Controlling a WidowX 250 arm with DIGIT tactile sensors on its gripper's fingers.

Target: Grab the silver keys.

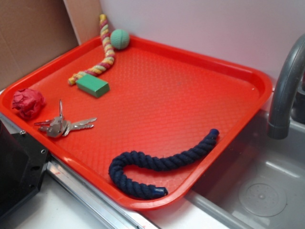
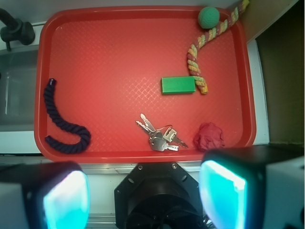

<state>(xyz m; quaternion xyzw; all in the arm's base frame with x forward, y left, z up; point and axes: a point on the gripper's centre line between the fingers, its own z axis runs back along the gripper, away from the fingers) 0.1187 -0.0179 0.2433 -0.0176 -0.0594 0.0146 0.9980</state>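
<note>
The silver keys [image 1: 62,125] [image 2: 159,136] lie flat on the red tray [image 1: 167,86] [image 2: 105,71], near its edge closest to the robot base, between a crumpled red ball [image 1: 27,102] [image 2: 208,136] and bare tray floor. In the wrist view my gripper [image 2: 145,200] is high above, back over the robot base, and open. Its two cyan-lit fingertips [image 2: 66,200] stand wide apart with nothing between them. The gripper does not show in the exterior view.
On the tray also lie a green block [image 1: 92,86] [image 2: 178,85], a striped rope [image 1: 106,47] [image 2: 200,62], a green ball [image 1: 119,39] [image 2: 208,17] and a dark blue rope [image 1: 162,162] [image 2: 62,129]. A grey faucet [image 1: 286,86] and sink [image 1: 262,191] flank one side. Cardboard [image 1: 28,33] stands behind.
</note>
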